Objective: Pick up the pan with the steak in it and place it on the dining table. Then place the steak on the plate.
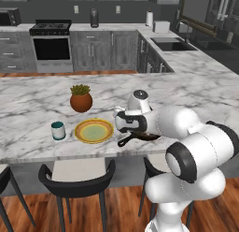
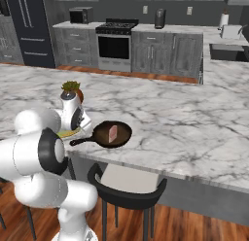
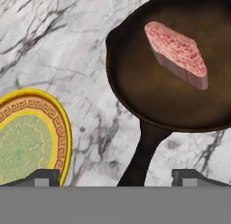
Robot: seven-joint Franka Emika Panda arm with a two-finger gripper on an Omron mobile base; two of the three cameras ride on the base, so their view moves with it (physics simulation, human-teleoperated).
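1. Gripper (image 3: pixel 115 177) jaws wide apart, holding nothing.
2. Pan (image 3: pixel 173 69) handle runs between the fingertips, untouched.
3. Pan sits on dining table (image 2: pixel 185 118); steak (image 3: pixel 177 53) inside.
4. Plate (image 3: pixel 31 137) just beside pan.

The dining table (image 3: pixel 54 47) looks like polished white-grey veined marble. The pan (image 3: pixel 149 96) is dark metal with a slight brownish sheen, the steak (image 3: pixel 177 53) raw and grainy, and the plate (image 3: pixel 27 137) glazed ceramic with a speckled centre.

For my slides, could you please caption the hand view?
Open gripper above the pan handle; steak inside, plate beside it.
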